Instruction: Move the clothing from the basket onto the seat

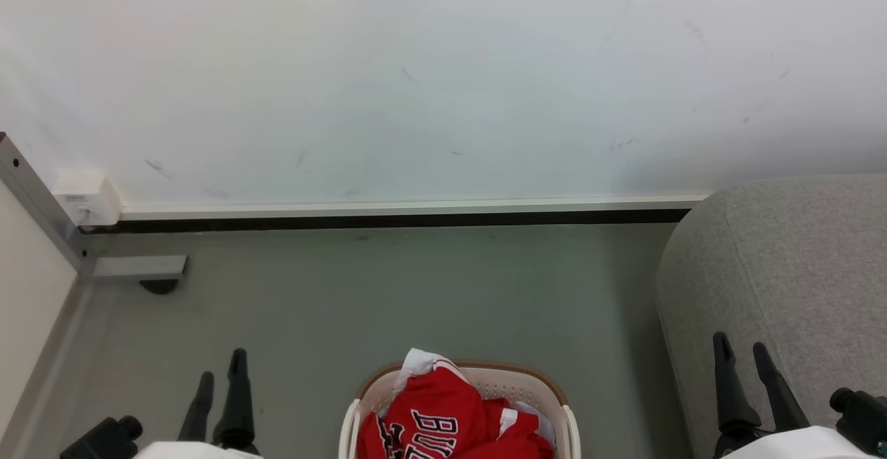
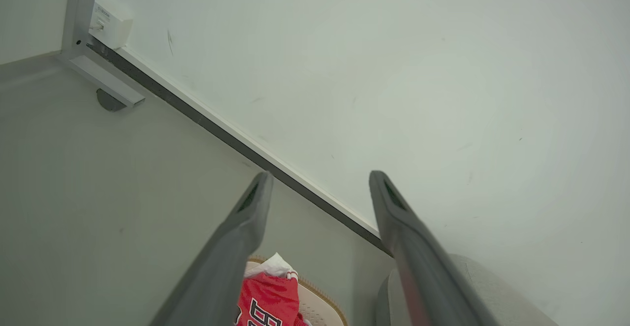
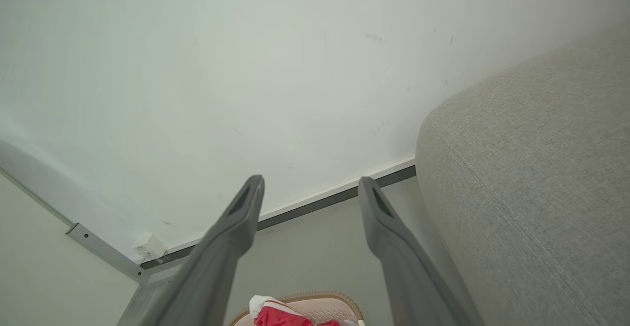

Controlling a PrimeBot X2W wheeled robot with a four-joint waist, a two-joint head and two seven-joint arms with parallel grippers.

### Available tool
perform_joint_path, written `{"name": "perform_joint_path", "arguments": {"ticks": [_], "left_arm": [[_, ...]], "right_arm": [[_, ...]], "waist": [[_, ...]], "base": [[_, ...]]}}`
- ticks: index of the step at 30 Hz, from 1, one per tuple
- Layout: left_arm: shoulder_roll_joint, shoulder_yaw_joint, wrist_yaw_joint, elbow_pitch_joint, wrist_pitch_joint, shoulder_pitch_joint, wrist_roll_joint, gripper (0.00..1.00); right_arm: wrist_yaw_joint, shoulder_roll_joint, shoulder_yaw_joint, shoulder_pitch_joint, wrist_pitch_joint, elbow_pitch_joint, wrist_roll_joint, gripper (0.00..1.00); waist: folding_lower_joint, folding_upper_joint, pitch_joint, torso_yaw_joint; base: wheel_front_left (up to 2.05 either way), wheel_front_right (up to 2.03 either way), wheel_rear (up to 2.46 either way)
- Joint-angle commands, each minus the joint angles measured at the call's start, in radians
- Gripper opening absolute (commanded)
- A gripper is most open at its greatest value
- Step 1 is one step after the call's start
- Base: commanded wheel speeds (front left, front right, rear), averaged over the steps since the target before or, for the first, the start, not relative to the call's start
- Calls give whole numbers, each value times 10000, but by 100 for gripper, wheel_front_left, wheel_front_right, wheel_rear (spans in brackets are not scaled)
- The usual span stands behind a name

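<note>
while the clothing is lying in the basket, we are flanking it.
both jaws are hanging open and empty, the seat sitting beside our right.

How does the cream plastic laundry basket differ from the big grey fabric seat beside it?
Material: the small cream-white plastic basket is perforated with rows of holes; the big grey seat is soft-looking woven fabric. Size: the seat is far bulkier than the basket. State: the basket holds red clothing; the seat's visible part is bare. Both stand on the grey floor and have rounded edges.
</note>
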State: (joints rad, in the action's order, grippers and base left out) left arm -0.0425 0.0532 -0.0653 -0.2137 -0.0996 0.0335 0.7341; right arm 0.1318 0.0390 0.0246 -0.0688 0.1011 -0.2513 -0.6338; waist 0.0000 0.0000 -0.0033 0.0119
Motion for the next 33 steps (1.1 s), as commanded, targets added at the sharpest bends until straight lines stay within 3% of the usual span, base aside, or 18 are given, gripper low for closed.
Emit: {"name": "perform_joint_path", "arguments": {"ticks": [1, 33], "left_arm": [[-84, 25, -19, 133, -138, 21, -389, 100], [-211, -47, 99, 228, -950, -318, -4234, 100]], "right_arm": [[-9, 111, 27, -74, 106, 78, 327, 100], [-14, 133, 169, 83, 942, -128, 3165, 100]], "waist": [[0, 0, -1, 3], [0, 0, -36, 41]], "base": [[0, 0, 0], [0, 0, 0]]}}
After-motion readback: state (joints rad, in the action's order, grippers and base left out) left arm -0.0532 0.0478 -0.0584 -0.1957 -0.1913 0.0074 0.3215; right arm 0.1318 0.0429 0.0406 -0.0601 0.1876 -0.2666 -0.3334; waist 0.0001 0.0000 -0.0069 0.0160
